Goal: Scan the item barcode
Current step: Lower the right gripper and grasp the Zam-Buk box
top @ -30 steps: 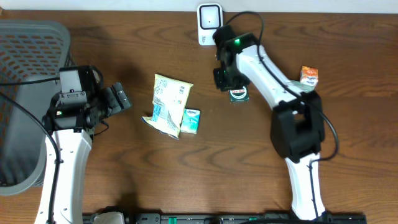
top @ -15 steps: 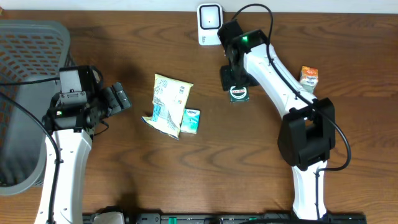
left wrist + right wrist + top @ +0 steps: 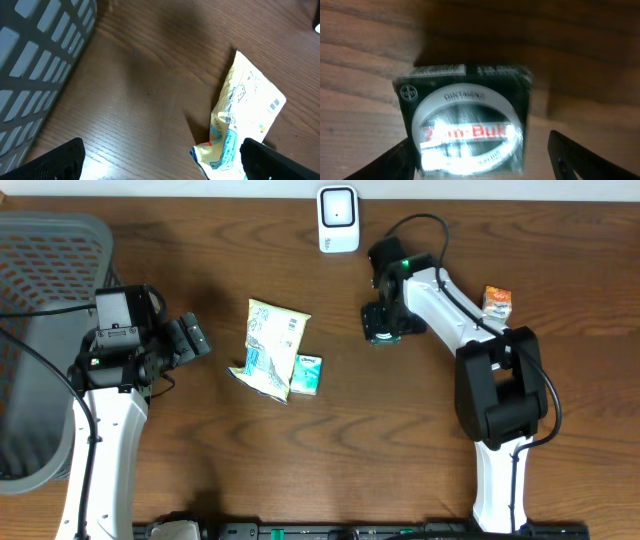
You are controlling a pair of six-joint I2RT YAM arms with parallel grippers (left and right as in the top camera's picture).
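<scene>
A small dark green box with a round white "Zam-Buk" label (image 3: pixel 465 122) lies on the wooden table. My right gripper (image 3: pixel 482 160) straddles it, open: the right finger (image 3: pixel 580 155) stands clear of the box, while the left finger (image 3: pixel 385 162) is close beside it. From above, this gripper (image 3: pixel 384 326) covers most of the box, below and to the right of the white barcode scanner (image 3: pixel 338 218). My left gripper (image 3: pixel 192 338) is open and empty, left of a yellow-white pouch (image 3: pixel 245 107); its fingertips (image 3: pixel 57 160) frame bare wood.
A grey mesh basket (image 3: pixel 40 300) fills the far left. The pouch (image 3: pixel 272 345) and a small teal pack (image 3: pixel 308 373) lie mid-table. An orange carton (image 3: pixel 497 302) stands at the right, close to the right arm's elbow.
The right arm has swung right, away from the scanner, and its jaws have opened and come down around the green box, which stays on the table. The left arm has not moved.
</scene>
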